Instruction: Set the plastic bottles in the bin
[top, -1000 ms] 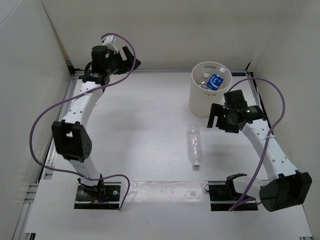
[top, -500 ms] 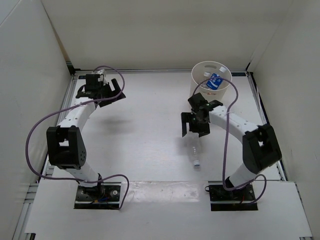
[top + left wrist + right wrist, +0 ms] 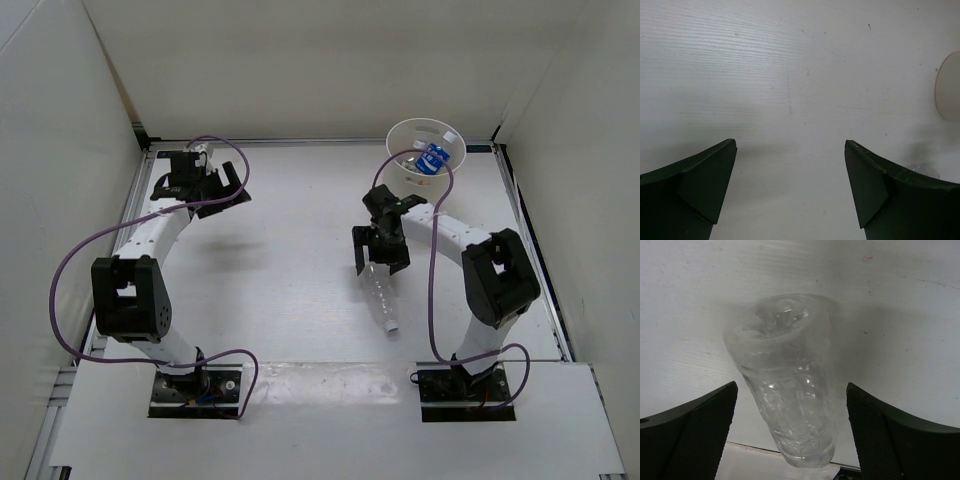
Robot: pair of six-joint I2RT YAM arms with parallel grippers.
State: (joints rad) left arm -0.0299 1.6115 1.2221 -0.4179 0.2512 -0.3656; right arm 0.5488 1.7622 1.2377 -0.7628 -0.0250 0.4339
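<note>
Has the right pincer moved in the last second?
Yes. The right pincer swung left, from right of the lying clear bottle to over it, jaws open on either side.

We see only the rim and upper wall of the tall round white plastic bin; its foot is hidden behind the right arm. Inside the bin a blue-labelled clear bottle shows, and the rest is too small to tell. Near the bin, toward the arm bases, the right gripper covers the base of the clear label-less plastic bottle. The left wrist view cuts the bin off at its right edge.
</note>
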